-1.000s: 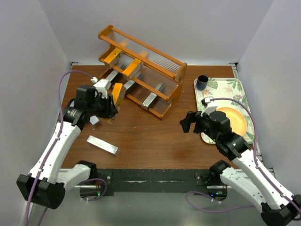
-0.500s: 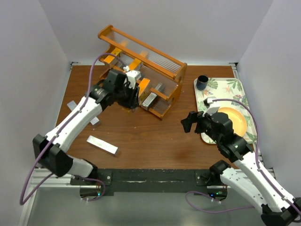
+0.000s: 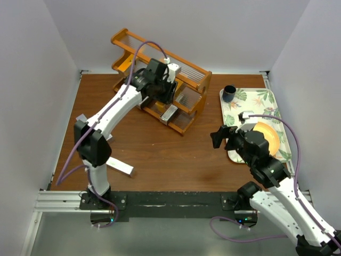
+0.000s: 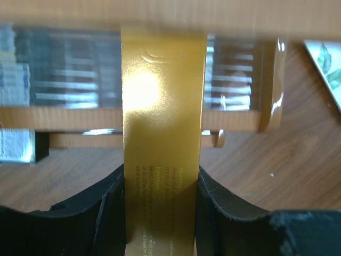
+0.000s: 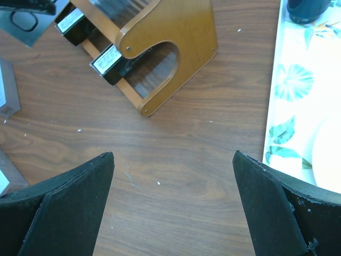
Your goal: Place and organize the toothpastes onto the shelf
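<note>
Left gripper (image 4: pixel 160 200): jaws clamped on an orange toothpaste carton (image 4: pixel 162 101). The carton runs straight ahead from the fingers, and its far end is up against a blurred rail of the wooden shelf (image 4: pixel 69 118). From above, the gripper sits over the shelf's middle tier. A silver carton (image 3: pixel 169 113) rests on the lowest tier, near the gripper. A second silver carton (image 3: pixel 118 166) lies flat on the table (image 3: pixel 176 154), well behind it.

Right gripper (image 5: pixel 171 160): jaws spread wide, holding nothing, over bare wood. The shelf's end panel is ahead-left and the leaf-patterned tray (image 5: pixel 298 106) is to its right.
</note>
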Robot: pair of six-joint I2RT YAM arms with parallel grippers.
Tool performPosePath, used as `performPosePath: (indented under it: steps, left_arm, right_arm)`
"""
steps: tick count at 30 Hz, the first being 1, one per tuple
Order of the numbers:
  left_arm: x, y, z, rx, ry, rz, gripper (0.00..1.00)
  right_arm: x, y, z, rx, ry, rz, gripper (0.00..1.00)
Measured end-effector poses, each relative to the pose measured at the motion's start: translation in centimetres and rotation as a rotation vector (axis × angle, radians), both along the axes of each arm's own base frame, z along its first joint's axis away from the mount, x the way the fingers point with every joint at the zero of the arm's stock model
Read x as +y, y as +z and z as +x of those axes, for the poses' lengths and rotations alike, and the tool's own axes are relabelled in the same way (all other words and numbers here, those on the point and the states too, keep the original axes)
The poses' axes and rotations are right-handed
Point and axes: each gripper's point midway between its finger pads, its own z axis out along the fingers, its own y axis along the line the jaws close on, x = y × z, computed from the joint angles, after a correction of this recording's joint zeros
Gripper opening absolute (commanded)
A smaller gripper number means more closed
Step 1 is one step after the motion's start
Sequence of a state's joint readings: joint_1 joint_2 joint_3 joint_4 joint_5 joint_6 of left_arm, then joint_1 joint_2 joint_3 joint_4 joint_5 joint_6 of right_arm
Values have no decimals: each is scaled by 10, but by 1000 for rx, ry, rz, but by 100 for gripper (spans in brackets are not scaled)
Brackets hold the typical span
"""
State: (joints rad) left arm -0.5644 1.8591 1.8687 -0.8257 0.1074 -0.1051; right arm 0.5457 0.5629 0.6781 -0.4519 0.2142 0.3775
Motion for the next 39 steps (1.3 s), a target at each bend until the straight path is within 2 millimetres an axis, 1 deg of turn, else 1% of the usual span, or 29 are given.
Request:
performPosePath:
  steps: [3,6,10,13,23,26,35,39]
  left_arm:
    - [-8,-1,18,-17,-9,15,27]
    - [-14,-6,29,-26,-21,28,27]
    - [-17,-17,34,-12,-30,43,28]
    - [-19,-21,37,-10,-36,50,29]
    - [-21,-23,43,-17,-42,53,32]
    - [-22,-24,43,-18,-47,56,35]
    - [-24,-27,44,-39,-43,57,51]
    - [-26,-27,45,-54,-42,54,61]
  right_arm:
    - [-2,0,1,-3,-9,-2,98]
    - [-2,0,1,-2,-12,-4,98]
    - [-2,-1,1,2,-12,-6,98]
    - [-1,-4,2,12,-12,-13,98]
    - [0,-7,4,25,-12,-21,98]
    - [0,-8,4,26,-12,-21,98]
    - [0,-10,5,34,-11,-26,98]
    - [0,-10,5,35,-11,-27,98]
